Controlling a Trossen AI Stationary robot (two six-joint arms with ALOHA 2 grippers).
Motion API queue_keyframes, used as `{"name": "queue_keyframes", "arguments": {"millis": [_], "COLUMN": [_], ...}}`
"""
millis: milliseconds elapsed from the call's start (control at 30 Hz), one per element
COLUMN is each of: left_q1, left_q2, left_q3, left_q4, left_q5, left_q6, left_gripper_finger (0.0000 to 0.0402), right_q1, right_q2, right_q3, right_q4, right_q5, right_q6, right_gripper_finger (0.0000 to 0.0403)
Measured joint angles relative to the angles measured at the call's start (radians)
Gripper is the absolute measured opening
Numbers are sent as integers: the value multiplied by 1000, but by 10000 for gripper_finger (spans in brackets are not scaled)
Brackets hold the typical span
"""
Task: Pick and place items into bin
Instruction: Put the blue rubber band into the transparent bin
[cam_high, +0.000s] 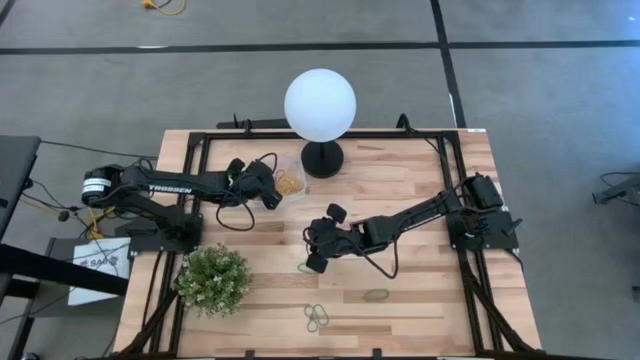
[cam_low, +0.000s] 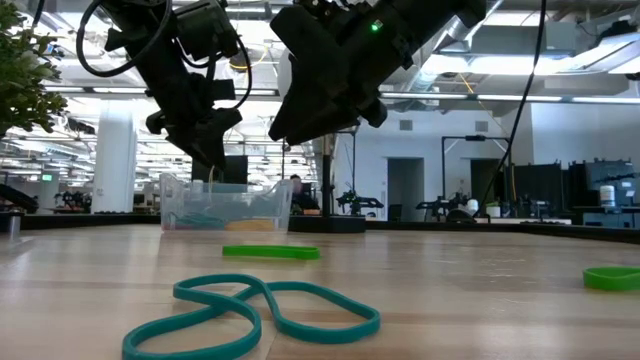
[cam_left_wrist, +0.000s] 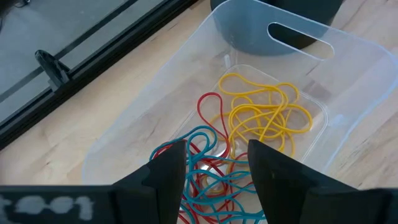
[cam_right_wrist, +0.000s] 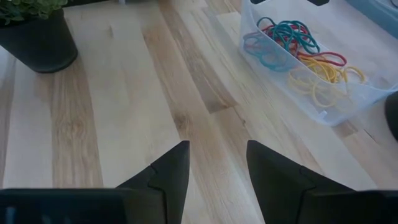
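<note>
Clear plastic, the bin (cam_left_wrist: 348, 81) sits just beside the lamp (cam_high: 320, 110) and holds red, yellow and blue bands (cam_left_wrist: 261, 118). Left pincer (cam_left_wrist: 217, 168) hovers over it, fingers apart and empty. Right pincer (cam_right_wrist: 217, 165) hangs over bare bench (cam_right_wrist: 124, 93) near the bin, gaping, holding nothing.

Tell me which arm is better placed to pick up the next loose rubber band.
Probably the right. Its gripper hangs open over the table middle, near the green band. The left gripper hovers open over the bin.
</note>
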Motion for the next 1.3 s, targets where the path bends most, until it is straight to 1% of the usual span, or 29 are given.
{"name": "queue_keyframes", "arguments": {"millis": [333, 533, 667, 867, 1000, 1100, 1200, 1300], "left_q1": [0, -2, -19, -78, -135, -185, -238, -288], "left_q2": [0, 0, 0, 0, 0, 0, 0, 0], "left_q3": [0, 0, 0, 0, 0, 0, 0, 0], "left_q4": [1, 11, 72, 228, 366, 436, 446, 437], "left_q5": [4, 93, 138, 251, 386, 467, 486, 468], "left_q6": [1, 15, 59, 210, 298, 327, 326, 295], "left_gripper_finger": [164, 164, 164, 164, 164, 164, 164, 164], "right_q1": [0, 0, 0, 0, 0, -1, -6, -7], "right_q2": [0, 0, 0, -1, -1, -1, -1, -1], "right_q3": [0, 0, 0, 0, 0, 0, 0, 0], "right_q4": [0, 0, 0, 44, 46, 47, 48, 64], "right_q5": [0, 0, 0, 0, 0, 0, 0, 2], "right_q6": [0, -6, -6, -9, -9, -9, -9, -9], "right_gripper_finger": [154, 153, 155, 157, 154, 153, 153, 155]}}
